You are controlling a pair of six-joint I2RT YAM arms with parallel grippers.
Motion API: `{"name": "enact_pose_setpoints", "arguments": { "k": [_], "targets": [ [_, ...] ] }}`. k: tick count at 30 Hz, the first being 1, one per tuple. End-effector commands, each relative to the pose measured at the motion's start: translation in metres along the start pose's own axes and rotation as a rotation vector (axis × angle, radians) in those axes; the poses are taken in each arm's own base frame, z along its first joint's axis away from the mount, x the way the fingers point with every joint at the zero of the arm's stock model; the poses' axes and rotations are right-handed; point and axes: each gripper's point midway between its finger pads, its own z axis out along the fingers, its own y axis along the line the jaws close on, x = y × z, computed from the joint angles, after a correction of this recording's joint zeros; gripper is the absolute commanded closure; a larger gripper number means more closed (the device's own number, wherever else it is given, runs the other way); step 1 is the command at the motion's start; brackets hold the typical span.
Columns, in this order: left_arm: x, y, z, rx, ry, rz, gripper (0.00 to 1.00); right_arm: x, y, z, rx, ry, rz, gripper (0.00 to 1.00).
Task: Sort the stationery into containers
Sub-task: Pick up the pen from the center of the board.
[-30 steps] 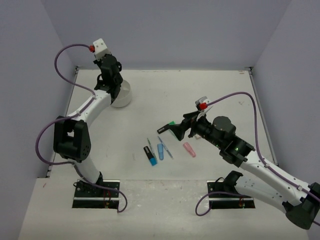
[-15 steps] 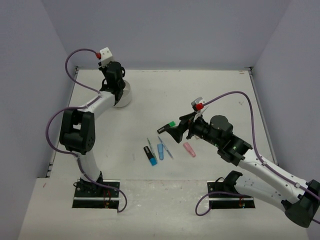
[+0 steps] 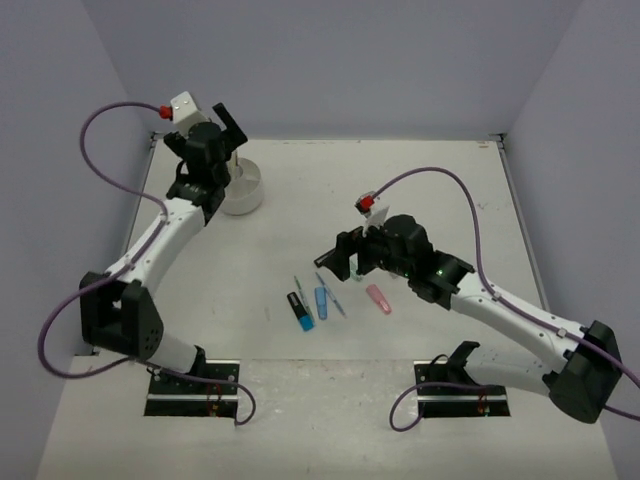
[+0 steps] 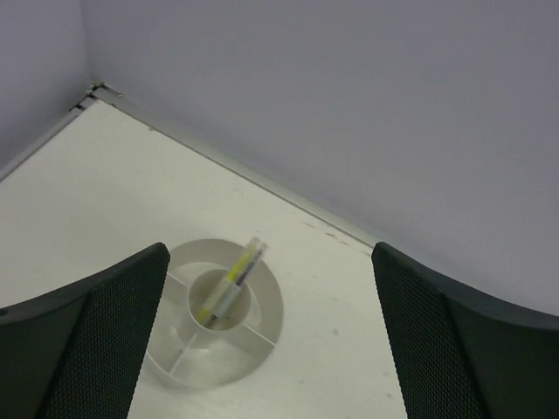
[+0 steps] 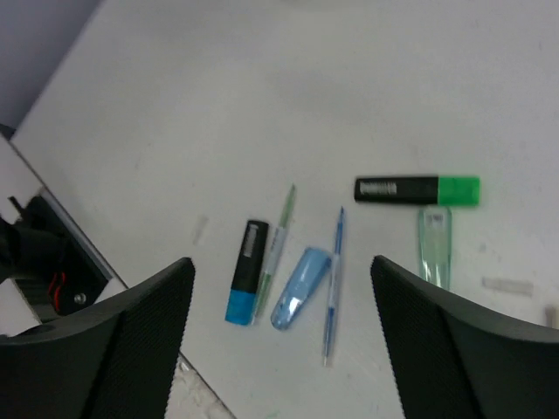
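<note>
The white round container (image 4: 210,377) stands below my left gripper (image 4: 271,349), which is open and holds nothing. A yellow stick with a thin pen (image 4: 231,281) leans in its centre compartment. In the top view that left gripper (image 3: 228,128) hovers just behind the container (image 3: 245,195). My right gripper (image 5: 284,349) is open above loose stationery: a black-and-blue highlighter (image 5: 247,271), a green pen (image 5: 275,253), a blue cap (image 5: 300,286), a blue pen (image 5: 333,279), a black-and-green highlighter (image 5: 417,189) and a clear green cap (image 5: 434,244). A pink item (image 3: 378,298) lies to the right.
Grey walls enclose the table on three sides, and the container sits close to the back left corner. The right arm's base plate (image 5: 52,262) lies at the near edge, just right of the stationery. Small clear scraps (image 5: 507,285) lie beside the green cap.
My left gripper opened and drew back above the container, leaving the yellow stick in the centre compartment. My right arm swung left and tipped down over the loose stationery.
</note>
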Motion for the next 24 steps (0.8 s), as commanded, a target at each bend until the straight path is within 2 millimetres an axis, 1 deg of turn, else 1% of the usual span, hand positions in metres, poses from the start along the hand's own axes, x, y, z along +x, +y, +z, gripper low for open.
{"name": "enact_pose_setpoints", "arguments": {
  "k": [1, 3, 4, 6, 7, 8, 9, 11, 12, 14, 18, 20, 22, 24],
  "targets": [
    [0.031, 0.002, -0.076, 0.118, 0.263, -0.078, 0.0, 0.041, -0.033, 0.005, 0.29, 0.247, 0.094, 0.3],
    [0.052, 0.009, -0.099, 0.149, 0.338, -0.03, 0.0, 0.058, -0.035, 0.005, 0.351, 0.32, 0.068, 0.4],
    [0.063, 0.014, -0.108, 0.154, 0.368, -0.003, 0.0, 0.069, -0.037, 0.008, 0.374, 0.359, 0.06, 0.43],
    [0.1, 0.028, -0.129, 0.158, 0.456, 0.079, 0.0, 0.083, -0.032, 0.015, 0.375, 0.407, 0.044, 0.56],
    [0.107, 0.032, -0.137, 0.167, 0.478, 0.114, 0.0, 0.086, -0.027, 0.02, 0.366, 0.42, 0.034, 0.6],
    [0.119, 0.037, -0.144, 0.174, 0.512, 0.144, 0.0, 0.094, -0.028, 0.026, 0.371, 0.45, 0.027, 0.63],
    [0.127, 0.035, -0.153, 0.2, 0.536, 0.174, 0.0, 0.099, -0.027, 0.029, 0.37, 0.469, 0.021, 0.64],
    [0.137, 0.041, -0.169, 0.226, 0.583, 0.248, 0.0, 0.104, -0.025, 0.039, 0.38, 0.497, 0.007, 0.67],
    [0.14, 0.045, -0.176, 0.232, 0.6, 0.27, 0.0, 0.109, -0.026, 0.044, 0.388, 0.522, 0.002, 0.68],
    [0.139, 0.053, -0.183, 0.226, 0.61, 0.287, 0.0, 0.118, -0.027, 0.053, 0.401, 0.56, -0.013, 0.69],
    [0.128, 0.057, -0.195, 0.248, 0.594, 0.271, 0.0, 0.131, -0.032, 0.066, 0.436, 0.606, -0.036, 0.74],
    [0.124, 0.059, -0.199, 0.251, 0.586, 0.268, 0.0, 0.131, -0.033, 0.068, 0.442, 0.609, -0.04, 0.74],
    [0.118, 0.065, -0.204, 0.253, 0.578, 0.28, 0.0, 0.137, -0.04, 0.073, 0.471, 0.628, -0.058, 0.76],
    [0.119, 0.069, -0.206, 0.247, 0.58, 0.295, 0.0, 0.137, -0.043, 0.077, 0.487, 0.633, -0.07, 0.77]
  ]
}}
